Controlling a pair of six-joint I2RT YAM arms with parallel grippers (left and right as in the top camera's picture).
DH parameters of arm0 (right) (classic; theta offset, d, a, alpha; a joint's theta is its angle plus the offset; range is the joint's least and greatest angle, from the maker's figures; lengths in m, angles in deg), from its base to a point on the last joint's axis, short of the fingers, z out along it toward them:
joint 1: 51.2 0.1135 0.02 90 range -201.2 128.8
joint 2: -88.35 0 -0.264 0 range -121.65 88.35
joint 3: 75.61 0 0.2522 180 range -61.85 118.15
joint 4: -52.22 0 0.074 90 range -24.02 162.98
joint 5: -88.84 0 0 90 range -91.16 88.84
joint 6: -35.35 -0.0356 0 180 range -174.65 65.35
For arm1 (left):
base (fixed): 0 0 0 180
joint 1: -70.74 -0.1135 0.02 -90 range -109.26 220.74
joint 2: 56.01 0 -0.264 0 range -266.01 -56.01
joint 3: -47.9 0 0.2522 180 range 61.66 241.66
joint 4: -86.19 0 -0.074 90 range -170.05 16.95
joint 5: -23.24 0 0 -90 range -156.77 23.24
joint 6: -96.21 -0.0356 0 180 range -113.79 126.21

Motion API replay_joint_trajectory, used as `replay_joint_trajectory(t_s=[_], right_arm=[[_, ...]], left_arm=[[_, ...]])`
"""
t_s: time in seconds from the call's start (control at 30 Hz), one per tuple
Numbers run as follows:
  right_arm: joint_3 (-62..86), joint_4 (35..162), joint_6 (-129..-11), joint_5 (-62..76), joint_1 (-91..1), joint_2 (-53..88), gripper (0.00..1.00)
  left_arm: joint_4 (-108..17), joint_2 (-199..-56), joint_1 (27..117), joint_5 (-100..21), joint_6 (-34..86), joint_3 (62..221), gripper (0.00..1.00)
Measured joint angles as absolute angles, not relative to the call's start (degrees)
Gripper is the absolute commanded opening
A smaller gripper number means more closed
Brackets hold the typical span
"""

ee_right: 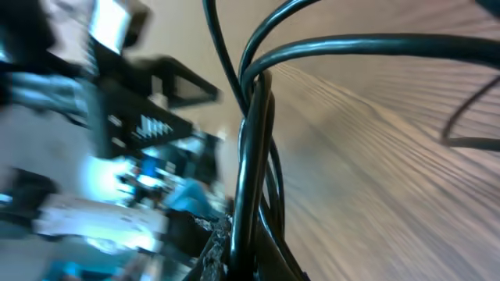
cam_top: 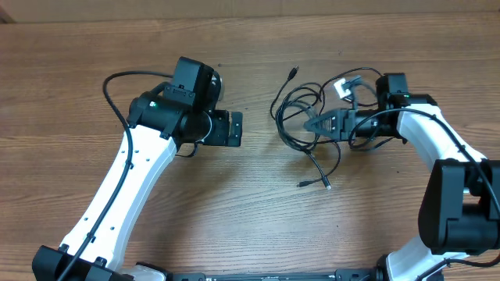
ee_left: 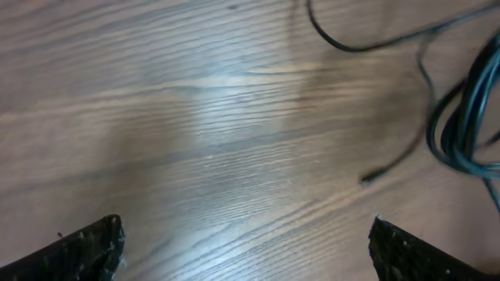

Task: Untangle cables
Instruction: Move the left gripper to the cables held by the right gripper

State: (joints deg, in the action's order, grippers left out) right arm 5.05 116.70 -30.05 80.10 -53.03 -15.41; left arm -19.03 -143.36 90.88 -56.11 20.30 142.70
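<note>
Right now the cables (cam_top: 301,105) hang in one loose tangle from the right gripper above the wooden table (cam_top: 258,226), right of centre, loops overlapping. One plug end (cam_top: 293,72) points away to the far side and two more ends (cam_top: 312,184) trail out toward the near edge. A small white piece (cam_top: 344,86) sits at the far right of the tangle; can't tell what it is. The right gripper (cam_top: 312,122) reaches in from the right with its tip inside the tangle, fingers pinched together on a few strands. In the right wrist view those cables (ee_right: 258,156) rise straight out from between the fingers (ee_right: 212,254) at the bottom edge, then fan into loops; the rest of that view is blurred. The left gripper (cam_top: 234,129) is left of the tangle and apart from it, fingers spread wide with nothing between them. In the left wrist view both fingertips (ee_left: 82,250) sit at the bottom corners over bare wood. The cables (ee_left: 461,129) lie ahead and to the right, outside the gap, with a plug tip (ee_left: 367,179) nearest the right finger, not touching.
</note>
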Motion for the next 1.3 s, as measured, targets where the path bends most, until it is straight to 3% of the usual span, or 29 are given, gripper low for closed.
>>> replay_joint_trajectory(t_s=[0.2,0.67,0.77,1.0,1.17,1.3], right_arm=[[5.0,116.7,-33.0,84.8,-53.7,-15.4,0.04],[5.5,109.4,-33.9,86.1,-53.7,-15.4,0.04],[5.8,108.4,-35.0,86.1,-53.7,-15.4,0.04],[5.8,106.9,-41.6,86.5,-53.7,-15.4,0.04],[5.8,106.8,-46.8,86.7,-53.7,-15.4,0.04],[5.8,107.0,-48.9,86.8,-53.7,-15.4,0.04]], left_arm=[[-23.0,-143.4,90.9,-48.7,19.5,142.7,1.00],[-35.6,-143.4,93.4,-42.4,37.4,142.7,1.00],[-38.2,-143.4,94.7,-43.1,38.1,142.7,0.88],[-41.5,-144.3,97.9,-51.5,30.5,142.7,0.88],[-44.5,-148.0,98.5,-53.6,21.3,142.7,0.95],[-48.7,-151.8,98.5,-54.0,17.5,142.6,0.88]])
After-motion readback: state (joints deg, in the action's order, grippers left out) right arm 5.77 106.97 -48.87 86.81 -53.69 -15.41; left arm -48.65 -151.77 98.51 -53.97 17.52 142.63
